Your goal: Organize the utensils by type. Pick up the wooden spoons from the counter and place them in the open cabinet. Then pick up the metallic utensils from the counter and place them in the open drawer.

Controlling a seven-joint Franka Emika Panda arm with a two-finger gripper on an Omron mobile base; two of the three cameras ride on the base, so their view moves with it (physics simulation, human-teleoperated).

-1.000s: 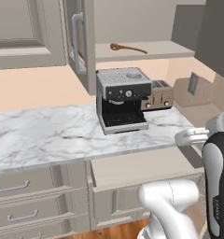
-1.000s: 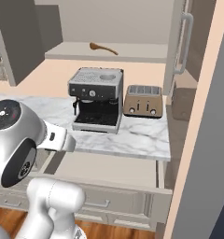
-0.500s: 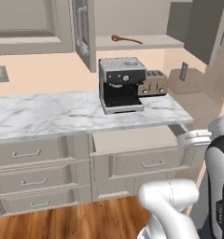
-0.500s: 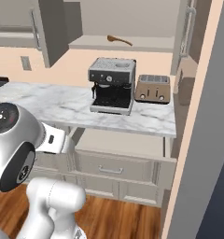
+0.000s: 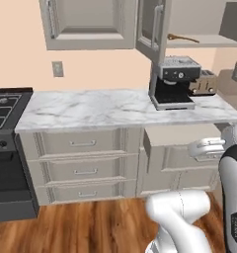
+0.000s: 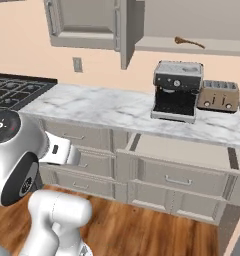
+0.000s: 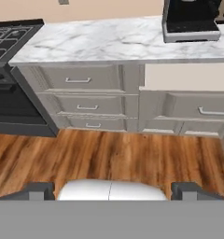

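An orange-brown wooden spoon (image 5: 182,38) (image 6: 188,42) lies on the shelf of the open cabinet (image 5: 153,25) (image 6: 123,31), high above the coffee machine. The white marble counter (image 5: 100,109) (image 6: 102,105) (image 7: 109,39) runs from the stove to the right wall. Below its right end the drawer (image 5: 172,158) (image 6: 177,175) (image 7: 188,105) stands pulled out. The metallic utensils are out of view. My gripper (image 7: 112,191) is open with nothing between its fingers, held low and well back from the units, over the wooden floor.
A black-and-steel coffee machine (image 5: 174,81) (image 6: 176,91) and a toaster (image 5: 204,83) (image 6: 218,96) stand on the counter's right end. A black stove (image 5: 7,106) (image 6: 17,89) (image 7: 11,37) borders the counter on the left. Most drawers (image 7: 86,93) in the base units are closed.
The whole picture has shifted: the base has backed away and moved left, so the counter looks farther off and the stove has come into view. The gripper stays open.
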